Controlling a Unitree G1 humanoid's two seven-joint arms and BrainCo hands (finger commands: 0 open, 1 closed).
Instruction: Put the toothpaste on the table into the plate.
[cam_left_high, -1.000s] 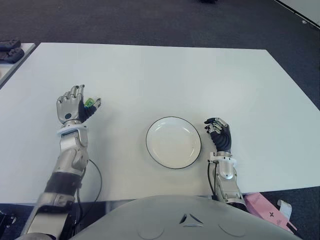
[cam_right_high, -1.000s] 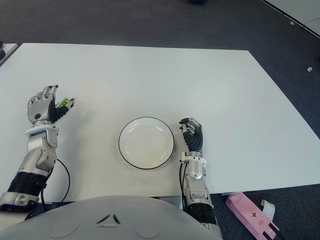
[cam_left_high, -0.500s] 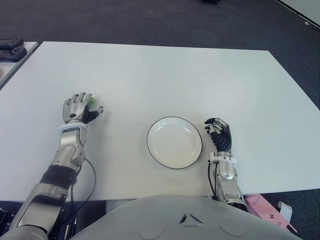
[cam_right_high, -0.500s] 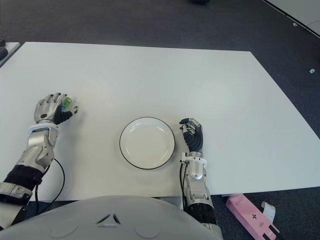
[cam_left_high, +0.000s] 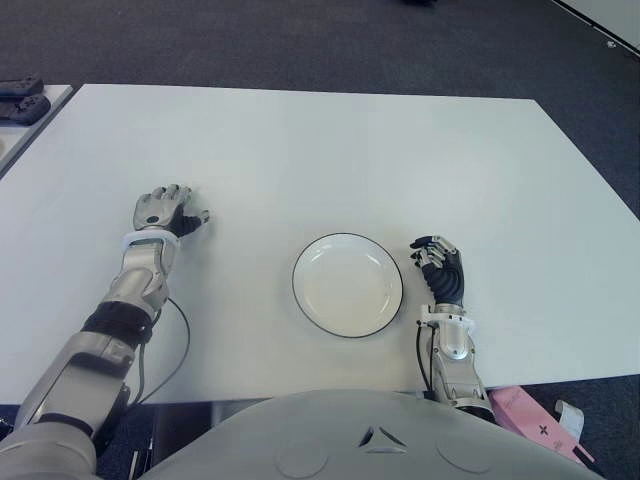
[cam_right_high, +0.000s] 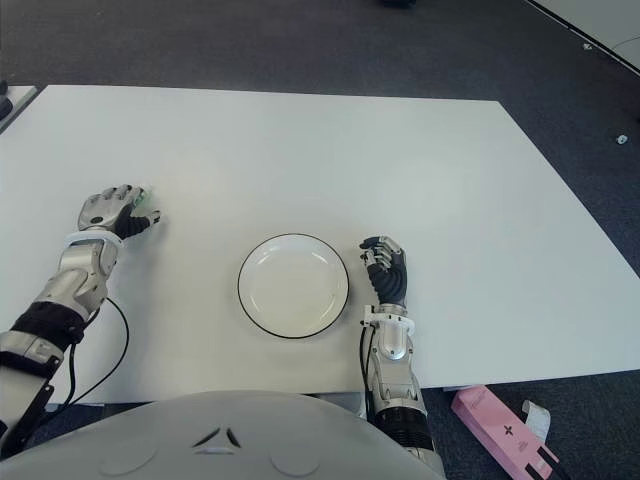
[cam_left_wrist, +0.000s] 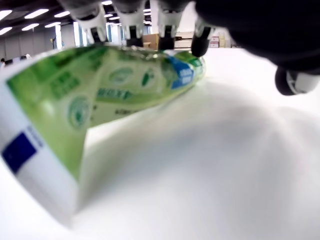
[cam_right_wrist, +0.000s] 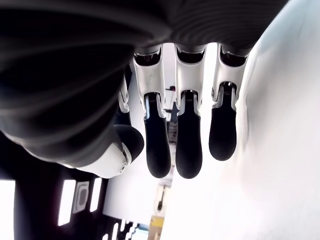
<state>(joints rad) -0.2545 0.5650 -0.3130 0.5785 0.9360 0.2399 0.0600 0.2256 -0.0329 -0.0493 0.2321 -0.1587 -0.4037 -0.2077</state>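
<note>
White tabletop (cam_left_high: 330, 150) fills most of what I see, with dark carpet floor (cam_left_high: 300, 40) beyond its far edge and along the right side. On the tabletop I have much open room: the whole far half is bare, and also the stretch between my left hand and the plate.

My left hand (cam_left_high: 163, 211) is low over the tabletop, well to the left of the plate (cam_left_high: 348, 284). Its fingers (cam_left_wrist: 132, 11) are spread open over the toothpaste (cam_left_wrist: 100, 90), a green and white tube that lies on the tabletop under the hand. From the wrist view the fingertips reach over the tube's far side, but I cannot tell if they really press it. In the right eye view only a small green bit shows beside the hand (cam_right_high: 148, 212).

The plate is white with a dark rim, near the front edge, and nothing lies in it. My right hand (cam_left_high: 440, 268) shows just right of the plate, fingers (cam_right_wrist: 189, 135) loosely curled and holding nothing.

A pink box (cam_left_high: 530, 415) lies on the floor, beyond the front right edge.
</note>
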